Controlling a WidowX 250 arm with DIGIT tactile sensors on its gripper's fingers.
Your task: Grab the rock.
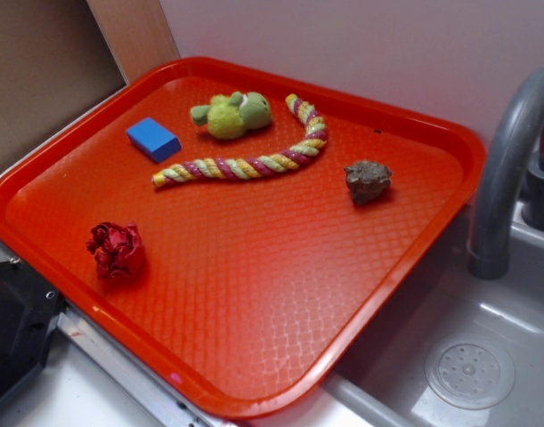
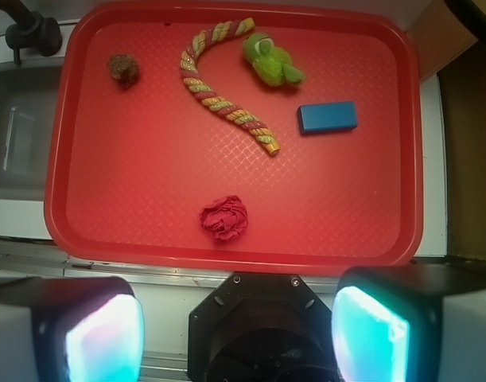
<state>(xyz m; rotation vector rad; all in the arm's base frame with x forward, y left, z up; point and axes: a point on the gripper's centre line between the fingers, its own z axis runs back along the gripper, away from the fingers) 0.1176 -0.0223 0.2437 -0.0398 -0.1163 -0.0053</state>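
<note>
The rock [image 1: 368, 181] is a small lumpy grey-brown stone on the right side of the red tray [image 1: 254, 356]. In the wrist view the rock [image 2: 124, 70] lies at the tray's far left corner. My gripper [image 2: 236, 334] is open and empty, high above the counter at the tray's near edge, far from the rock. Its two pale fingers [image 2: 106, 338] stand wide apart at the bottom of the wrist view. The gripper does not show in the exterior view.
On the tray [image 2: 402, 239] lie a dark red foil ball [image 2: 224, 218], a striped rope [image 2: 223, 103], a green plush toy [image 2: 271, 60] and a blue block [image 2: 328, 117]. A sink [image 1: 467, 356] with a grey faucet [image 1: 507, 169] adjoins the tray beside the rock.
</note>
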